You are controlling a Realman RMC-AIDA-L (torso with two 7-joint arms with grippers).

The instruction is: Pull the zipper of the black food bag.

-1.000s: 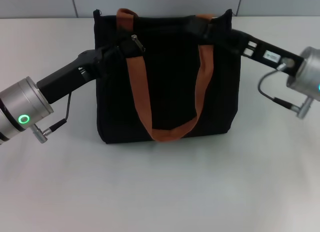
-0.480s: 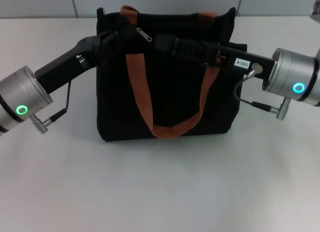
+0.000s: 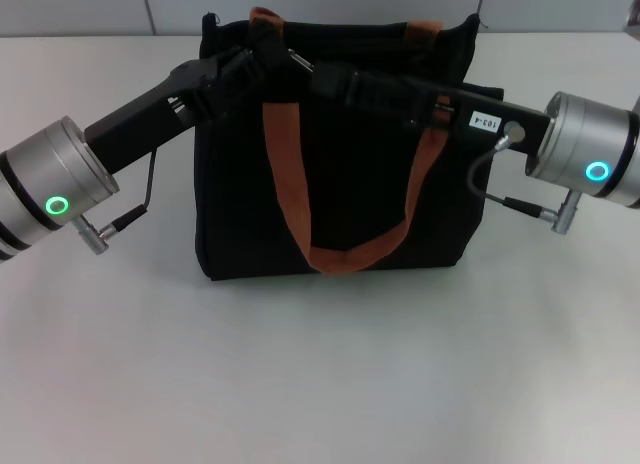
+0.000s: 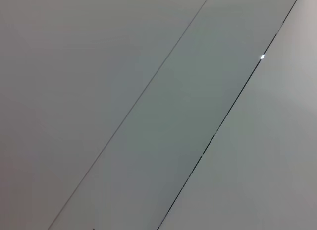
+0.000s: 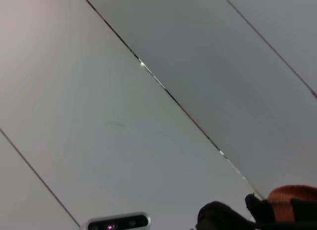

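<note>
The black food bag (image 3: 340, 184) stands upright on the white table, one orange-brown handle (image 3: 290, 184) hanging down the front. The zipper (image 3: 298, 59), a small silver pull tab, sticks up at the bag's top edge left of centre. My left gripper (image 3: 243, 69) reaches in from the left and holds the tab at the bag's top left. From the right, my right gripper (image 3: 322, 79) stretches across the top of the bag, its tip close to the tab on the other side. The right wrist view catches only a bit of orange handle (image 5: 292, 195).
The bag sits toward the back of the white table (image 3: 320, 384), close to the grey panelled wall (image 3: 80, 9). Both wrist views mostly show wall panels. A silver device (image 5: 119, 222) shows at the edge of the right wrist view.
The right gripper swept from the bag's top right corner leftward to the zipper. The left gripper, the tab and the bag's top drifted right and up a little.
</note>
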